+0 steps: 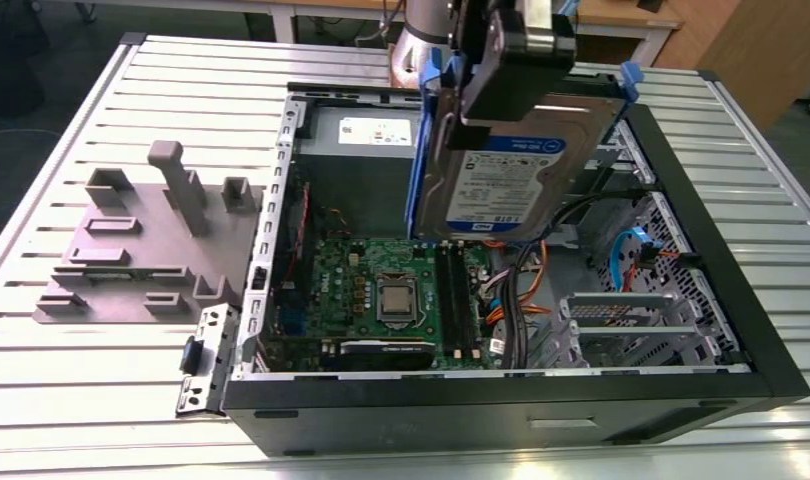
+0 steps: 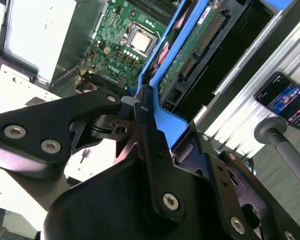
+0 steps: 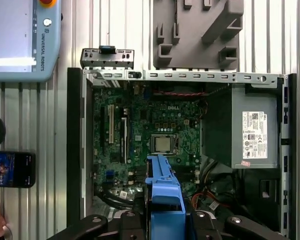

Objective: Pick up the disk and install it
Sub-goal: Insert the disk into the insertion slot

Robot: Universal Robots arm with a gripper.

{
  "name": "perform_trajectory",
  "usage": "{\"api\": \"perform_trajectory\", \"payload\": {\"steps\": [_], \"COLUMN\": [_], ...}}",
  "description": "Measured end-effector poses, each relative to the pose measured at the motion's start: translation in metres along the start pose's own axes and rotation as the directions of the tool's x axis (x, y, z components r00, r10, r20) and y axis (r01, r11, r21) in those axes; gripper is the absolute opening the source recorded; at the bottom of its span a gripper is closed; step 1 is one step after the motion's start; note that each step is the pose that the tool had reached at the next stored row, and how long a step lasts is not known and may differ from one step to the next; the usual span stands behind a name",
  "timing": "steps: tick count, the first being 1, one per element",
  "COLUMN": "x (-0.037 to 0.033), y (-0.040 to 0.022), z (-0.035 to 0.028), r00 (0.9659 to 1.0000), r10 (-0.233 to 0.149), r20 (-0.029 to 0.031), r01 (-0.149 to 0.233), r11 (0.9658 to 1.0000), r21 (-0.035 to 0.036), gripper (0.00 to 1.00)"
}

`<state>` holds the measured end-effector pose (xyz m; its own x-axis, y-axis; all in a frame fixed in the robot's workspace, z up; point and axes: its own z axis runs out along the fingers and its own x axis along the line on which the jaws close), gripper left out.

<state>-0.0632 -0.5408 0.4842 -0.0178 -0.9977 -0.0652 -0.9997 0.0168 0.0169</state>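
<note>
- The black gripper (image 1: 507, 98) holds the flat silver disk (image 1: 512, 175), with its white-and-blue label and blue plastic carrier, on edge above the open black computer case (image 1: 725, 260).
- In the second wrist view, the black fingers (image 2: 152, 150) are clamped on the carrier's blue end.
- In the first wrist view, the disk (image 3: 162, 192) is over the green motherboard (image 3: 155, 125).
- The grey power-supply box (image 1: 372, 135) sits at the case's far end.
- A grey moulded fixture (image 1: 125, 250) lies on the ribbed metal counter (image 1: 58, 390) beside the case.
</note>
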Motion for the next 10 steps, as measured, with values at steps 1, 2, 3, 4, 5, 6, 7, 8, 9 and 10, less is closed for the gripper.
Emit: {"api": "perform_trajectory", "payload": {"steps": [1, 2, 3, 4, 5, 6, 7, 8, 9, 10], "x": [0.0001, 0.0002, 0.0003, 0.0003, 0.0002, 0.0002, 0.0002, 0.0002, 0.0003, 0.0002], "y": [-0.0021, -0.0033, -0.0037, -0.0037, -0.0038, -0.0039, -0.0039, -0.0039, -0.0039, -0.0039], "z": [0.0002, 0.0002, 0.0002, 0.0002, 0.0002, 0.0002, 0.0002, 0.0002, 0.0002, 0.0002], "r00": [1.0, 1.0, 1.0, 1.0, 1.0, 1.0, 1.0, 1.0, 1.0, 1.0], "r10": [0.0, 0.0, 0.0, 0.0, 0.0, 0.0, 0.0, 0.0, 0.0, 0.0], "r20": [0.0001, 0.0, -0.0001, -0.0001, 0.0, 0.0, 0.0, 0.0, 0.0, 0.0], "r01": [0.0, 0.0, 0.0, 0.0, 0.0, 0.0, 0.0, 0.0, 0.0, 0.0], "r11": [1.0, 1.0, 1.0, 1.0, 1.0, 1.0, 1.0, 1.0, 1.0, 1.0], "r21": [0.0, 0.0, 0.0, 0.0001, 0.0001, 0.0001, 0.0001, 0.0001, 0.0001, 0.0], "gripper": [0.36, 0.36, 0.36, 0.36, 0.36, 0.36, 0.36, 0.36, 0.36, 0.36]}}
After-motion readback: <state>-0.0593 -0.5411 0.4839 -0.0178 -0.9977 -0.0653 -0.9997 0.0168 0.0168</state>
